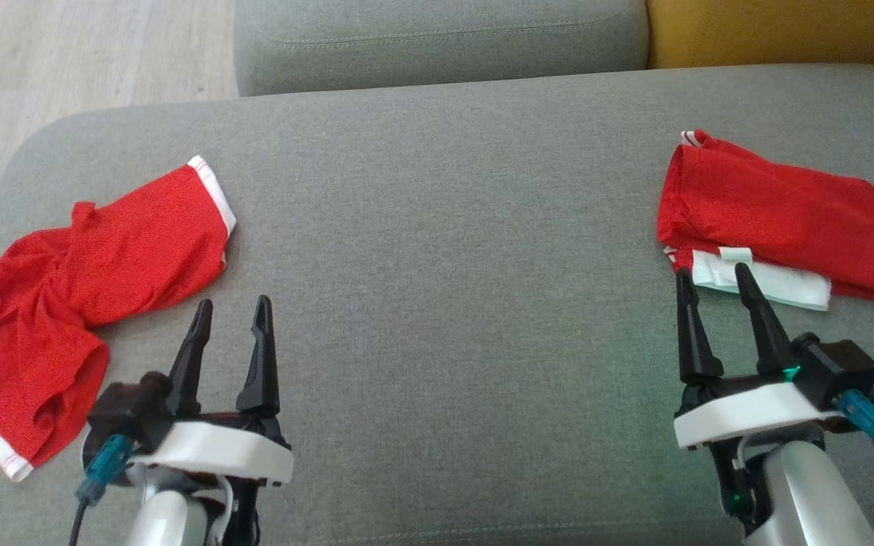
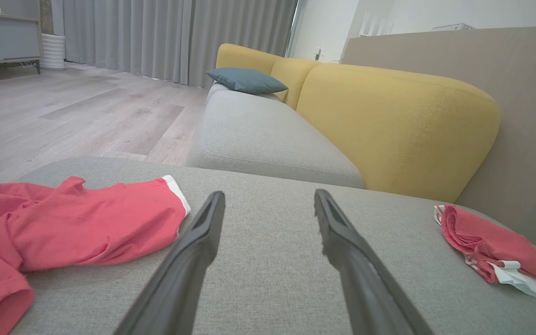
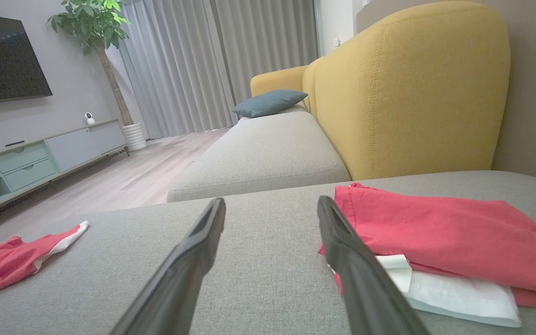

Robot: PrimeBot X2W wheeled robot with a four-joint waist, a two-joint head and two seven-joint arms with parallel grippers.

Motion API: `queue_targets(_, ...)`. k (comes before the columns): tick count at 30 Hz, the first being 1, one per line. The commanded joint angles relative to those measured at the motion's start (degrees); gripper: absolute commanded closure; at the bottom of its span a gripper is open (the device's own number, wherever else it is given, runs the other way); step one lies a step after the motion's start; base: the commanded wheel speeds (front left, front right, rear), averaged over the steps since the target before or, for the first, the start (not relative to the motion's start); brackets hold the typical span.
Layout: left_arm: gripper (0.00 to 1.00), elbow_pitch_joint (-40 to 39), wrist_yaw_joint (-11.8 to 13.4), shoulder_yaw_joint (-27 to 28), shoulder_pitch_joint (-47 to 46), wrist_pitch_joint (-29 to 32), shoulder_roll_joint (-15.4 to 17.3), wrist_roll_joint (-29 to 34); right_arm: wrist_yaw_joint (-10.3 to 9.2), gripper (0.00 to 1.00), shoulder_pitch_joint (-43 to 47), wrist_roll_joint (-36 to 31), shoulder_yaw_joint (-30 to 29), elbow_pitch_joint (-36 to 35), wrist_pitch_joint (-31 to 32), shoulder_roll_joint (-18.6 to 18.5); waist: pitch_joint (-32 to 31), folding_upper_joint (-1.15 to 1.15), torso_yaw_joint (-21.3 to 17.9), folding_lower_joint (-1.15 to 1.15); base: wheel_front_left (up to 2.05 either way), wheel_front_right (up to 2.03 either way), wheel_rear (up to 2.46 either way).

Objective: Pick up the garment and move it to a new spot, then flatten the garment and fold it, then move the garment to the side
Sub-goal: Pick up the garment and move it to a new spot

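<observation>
**Two red garments on the grey seat, both grippers empty**

The crumpled red garment [image 1: 88, 288] lies at the left edge of the head view on the grey sofa seat [image 1: 444, 243]. It is bunched and creased, with white-trimmed hems at its upper right and lower left. The left gripper [image 1: 234, 303] sits at the lower left of the frame, jaws apart and empty. Its tips are just beside the garment's near edge, not touching it.

At the upper right a folded red garment [image 1: 778, 212] lies flat. A white band [image 1: 778, 288] and a small white label tab [image 1: 735, 254] run along its lower edge; any print on the tab is too small to read. The right gripper [image 1: 713, 271], jaws apart and holding nothing, points at that band. Whether its tips touch the cloth cannot be told.
</observation>
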Motion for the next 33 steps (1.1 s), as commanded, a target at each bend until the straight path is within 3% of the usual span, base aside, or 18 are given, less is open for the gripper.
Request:
queue_targets(1, 0.00, -1.6, 0.3, 1.4, -2.1, -0.3, 0.7, -0.1, 0.18, 0.00, -0.4, 0.6, 1.4, -2.1, -0.8, 0.0, 0.1, 0.00, 0.0, 0.00, 0.00, 0.00, 0.00)
queue_targets(14, 0.00, -1.4, 0.5, 1.9, -2.9, -0.3, 0.7, -0.3, 0.18, 0.00, -0.1, 1.0, 2.0, -1.5, -0.8, 0.0, 0.5, 0.00, 3.0, 0.00, 0.00, 0.00, 0.00)
queue_targets(33, 0.00, -0.4, 0.0, 6.6, -1.6, -0.3, 0.7, 1.7, 0.18, 0.00, 1.1, 3.8, 7.1, 0.6, -0.8, 0.0, -2.6, 0.00, 20.3, 0.00, 0.00, 0.00, 0.00)
